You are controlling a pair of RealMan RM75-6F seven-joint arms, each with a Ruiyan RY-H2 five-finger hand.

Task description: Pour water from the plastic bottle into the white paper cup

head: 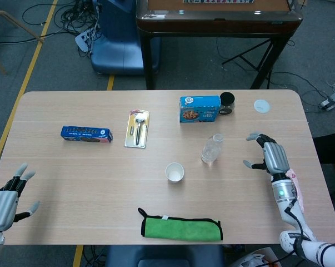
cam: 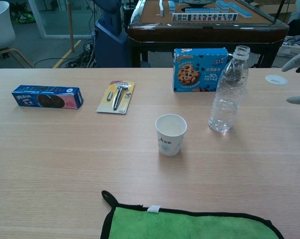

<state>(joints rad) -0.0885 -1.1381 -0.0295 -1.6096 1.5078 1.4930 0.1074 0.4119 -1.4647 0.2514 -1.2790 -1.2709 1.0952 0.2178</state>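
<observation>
My right hand (head: 269, 155) is hovering fingers spread, mostly cropped in chest view; plastic bottle (cam: 229, 90) standing leftward, white paper cup (cam: 170, 134) beyond.

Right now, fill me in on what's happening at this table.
Nothing is being held. The right hand is open above the table to the right of the uncapped plastic bottle, fingers spread toward it, not touching. The bottle stands upright beside the white paper cup, which also stands upright. The left hand is open at the table's near left corner. No pouring has started.
</observation>
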